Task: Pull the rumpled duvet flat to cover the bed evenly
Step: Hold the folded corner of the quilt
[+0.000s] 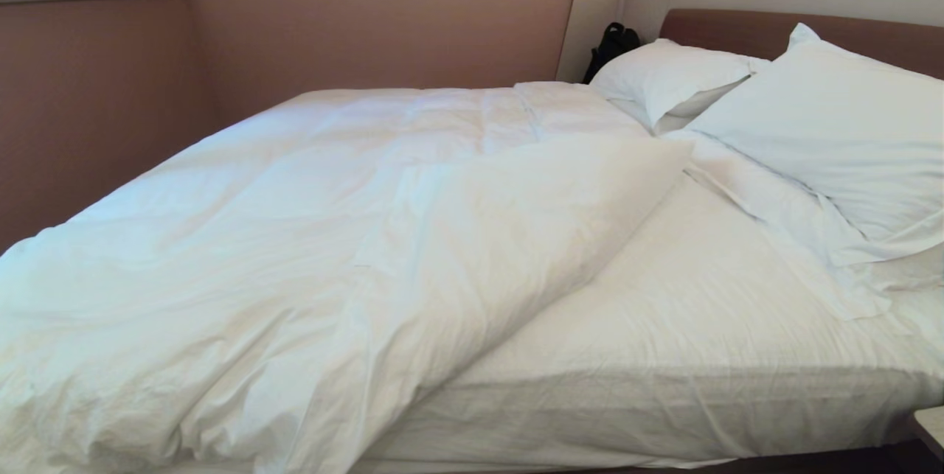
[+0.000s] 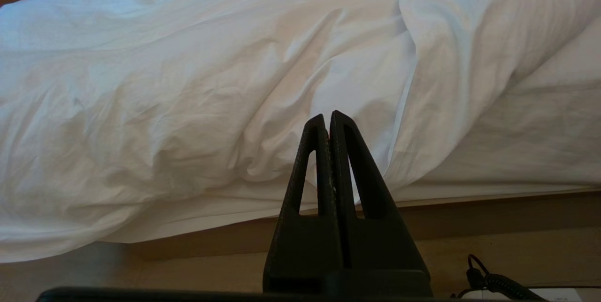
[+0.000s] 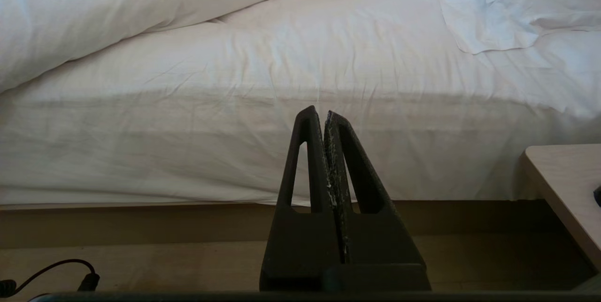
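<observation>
left wrist view: duvet (image 2: pixel 188 81) beyond pinched-together left gripper (image 2: pixel 328 116), apart.

From the wrist cameras, all I can see of the machine are its two end effectors. The left end effector (image 2: pixel 330 119) is matte black, two tall tapered fingers (image 2: pixel 313 161), each with a long slot cut through it, rising from one blocky base. The right end effector (image 3: pixel 320 115) has the same black, slotted build, but its inner faces are flecked with pale scuffs and worn specks.
</observation>
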Available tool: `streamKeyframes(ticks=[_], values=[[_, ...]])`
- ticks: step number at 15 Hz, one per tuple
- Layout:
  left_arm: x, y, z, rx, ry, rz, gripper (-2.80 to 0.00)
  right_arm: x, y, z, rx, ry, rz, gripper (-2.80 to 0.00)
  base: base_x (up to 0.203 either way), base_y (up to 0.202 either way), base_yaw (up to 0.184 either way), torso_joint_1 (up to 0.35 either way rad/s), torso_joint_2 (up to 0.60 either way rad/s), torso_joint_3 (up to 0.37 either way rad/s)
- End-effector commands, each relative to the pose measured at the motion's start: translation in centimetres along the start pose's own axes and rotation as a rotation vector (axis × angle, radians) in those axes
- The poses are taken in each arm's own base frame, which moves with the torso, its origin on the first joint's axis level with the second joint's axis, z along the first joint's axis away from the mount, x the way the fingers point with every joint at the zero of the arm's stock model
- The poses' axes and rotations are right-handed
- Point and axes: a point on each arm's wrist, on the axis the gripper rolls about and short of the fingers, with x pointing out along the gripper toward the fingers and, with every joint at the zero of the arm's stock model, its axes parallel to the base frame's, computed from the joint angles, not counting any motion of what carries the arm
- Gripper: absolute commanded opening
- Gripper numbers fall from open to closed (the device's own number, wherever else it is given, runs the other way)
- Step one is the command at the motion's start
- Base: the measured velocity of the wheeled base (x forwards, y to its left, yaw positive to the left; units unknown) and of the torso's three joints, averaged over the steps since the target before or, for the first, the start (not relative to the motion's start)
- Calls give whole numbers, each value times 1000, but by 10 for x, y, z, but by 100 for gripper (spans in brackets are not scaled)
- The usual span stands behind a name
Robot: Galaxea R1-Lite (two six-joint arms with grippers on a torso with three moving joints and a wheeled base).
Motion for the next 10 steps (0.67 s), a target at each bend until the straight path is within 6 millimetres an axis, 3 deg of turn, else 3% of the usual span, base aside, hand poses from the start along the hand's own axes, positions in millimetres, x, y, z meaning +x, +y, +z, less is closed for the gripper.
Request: streamKeyframes(ticks=[1,10], values=[[0,0,0,0,0,0,-280,0,0,0,2,1,0,-280,0,0,0,0,0,0],[0,0,0,0,0,0,-280,0,0,0,-1,1,0,-280,0,0,0,0,0,0]])
